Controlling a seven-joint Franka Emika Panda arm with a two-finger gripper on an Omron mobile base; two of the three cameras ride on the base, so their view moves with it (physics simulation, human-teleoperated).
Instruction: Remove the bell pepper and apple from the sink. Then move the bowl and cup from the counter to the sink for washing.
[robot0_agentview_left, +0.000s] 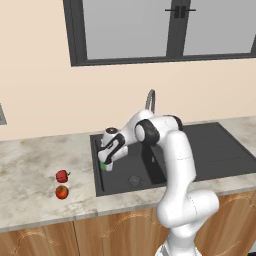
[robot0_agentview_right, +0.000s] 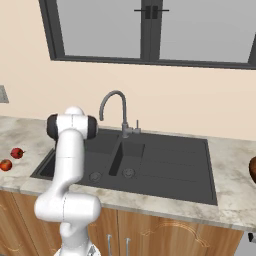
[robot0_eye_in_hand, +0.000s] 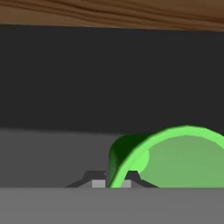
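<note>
**Ana:** Gripper (robot0_agentview_left: 106, 164) first: it is reaching down over the left basin of the dark sink (robot0_agentview_left: 200, 150), and its two fingertips are pinching together on the rim of the small green cup (robot0_agentview_left: 104, 165). In the hand view the cup's wall is passing between the tips, one inside the rim and one outside.

**Ben:** Where are the other things lying?

**Ana:** The bell pepper (robot0_agentview_left: 62, 176) and the apple (robot0_agentview_left: 61, 192) are sitting on the marbled counter (robot0_agentview_left: 35, 170) left of the sink, close together, pepper behind apple. The brown bowl (robot0_agentview_right: 252, 170) is peeking in at the right edge of the right base view, well apart from the sink.

**Ben:** How is the cup likely to be handling?

**Ana:** I am judging it light, stiff and smooth-walled, so probably a bit slippery. A rim pinch like this one is suiting it, since the tapered body is offering less to grip. It is looking unlikely to break if set down gently in the basin.
</note>
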